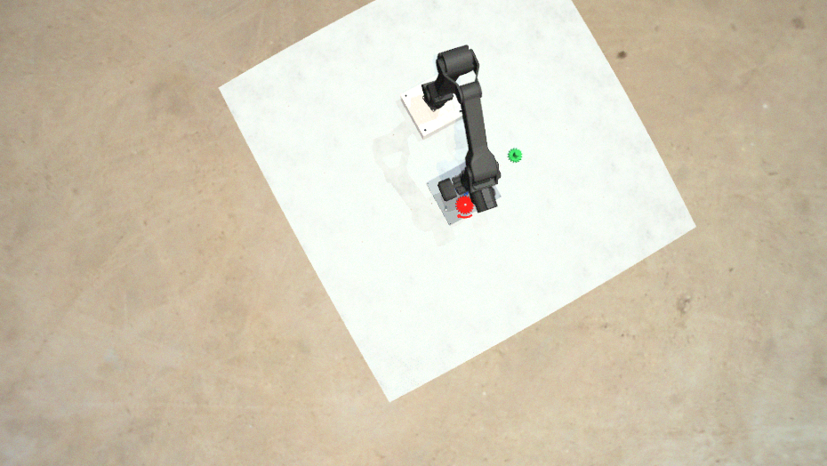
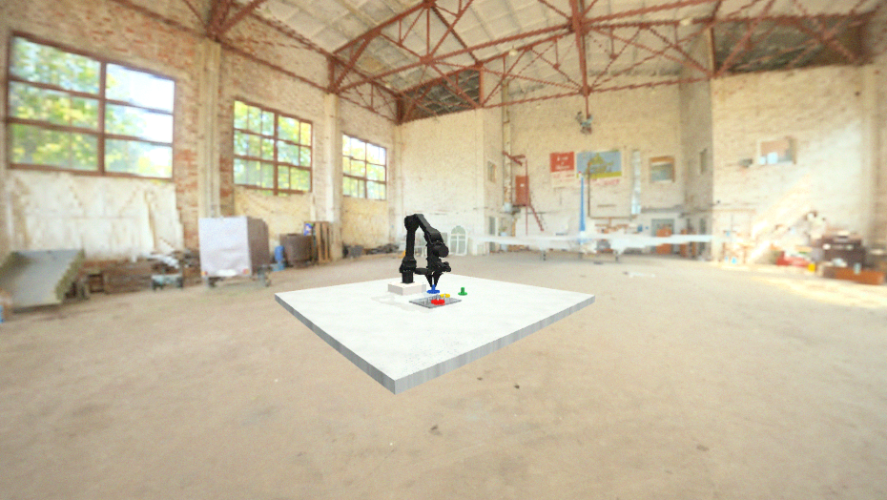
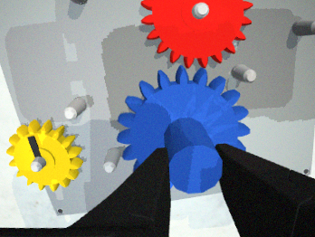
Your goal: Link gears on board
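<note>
The pale bench (image 1: 347, 289) (image 2: 434, 347) bore the black arm (image 1: 477, 127) (image 2: 409, 248) and the grey board (image 1: 437, 198) (image 2: 419, 302) (image 3: 27, 90). Above the board, the claw (image 1: 462, 186) (image 2: 433, 286) (image 3: 190, 156) was nearly closed, its fingers gripping the blue gear (image 1: 466, 194) (image 2: 433, 290) (image 3: 181, 104) by its stem. That stem's long axis stood roughly upright, pointing up between the fingers, with the toothed disc about level below. The red gear (image 1: 462, 204) (image 2: 437, 302) (image 3: 181, 27) lay flat on its peg. Well apart from it, the yellow gear (image 2: 445, 295) (image 3: 54, 154) sat on another, its stripe slanting outward from near the centre. The green gear (image 1: 515, 155) (image 2: 462, 291) stood stem-up beyond the board.
</note>
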Robot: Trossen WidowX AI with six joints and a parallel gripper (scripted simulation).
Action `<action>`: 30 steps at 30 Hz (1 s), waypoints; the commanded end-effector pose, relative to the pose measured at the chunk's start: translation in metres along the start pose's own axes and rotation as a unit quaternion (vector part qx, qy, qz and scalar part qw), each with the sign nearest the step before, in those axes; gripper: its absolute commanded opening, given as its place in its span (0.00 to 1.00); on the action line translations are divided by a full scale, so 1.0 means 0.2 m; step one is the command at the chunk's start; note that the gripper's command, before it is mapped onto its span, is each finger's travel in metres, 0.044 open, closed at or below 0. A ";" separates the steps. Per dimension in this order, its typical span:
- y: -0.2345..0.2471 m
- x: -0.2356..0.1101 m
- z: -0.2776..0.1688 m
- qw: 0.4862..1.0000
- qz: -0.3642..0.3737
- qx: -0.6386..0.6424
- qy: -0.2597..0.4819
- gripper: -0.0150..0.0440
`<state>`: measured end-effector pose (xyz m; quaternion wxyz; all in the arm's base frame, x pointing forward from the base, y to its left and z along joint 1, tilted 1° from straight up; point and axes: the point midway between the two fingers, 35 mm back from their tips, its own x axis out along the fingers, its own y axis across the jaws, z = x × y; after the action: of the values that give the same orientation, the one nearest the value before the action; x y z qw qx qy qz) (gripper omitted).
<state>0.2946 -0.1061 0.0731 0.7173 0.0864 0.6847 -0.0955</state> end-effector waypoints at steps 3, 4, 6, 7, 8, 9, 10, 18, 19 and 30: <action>0.00 0.04 0.00 1.000 0.001 -0.011 0.001 0.25; 0.00 0.05 0.00 1.000 0.001 -0.009 0.001 0.25; 0.00 0.07 0.00 1.000 0.001 -0.002 0.001 0.25; 0.00 0.07 0.00 1.000 0.001 0.003 0.001 0.25; 0.00 0.08 0.00 1.000 0.001 0.008 0.001 0.25; 0.00 0.09 0.00 1.000 0.001 0.015 0.001 0.25; 0.00 0.10 0.00 1.000 0.001 0.022 0.001 0.25; 0.00 0.16 0.00 0.996 0.001 0.087 0.001 0.25; 0.00 0.15 0.00 0.995 0.001 0.096 0.001 0.25; 0.00 0.16 0.00 0.994 0.001 0.109 0.001 0.25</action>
<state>0.2962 -0.1072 0.0423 0.7009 0.1736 0.6687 -0.1775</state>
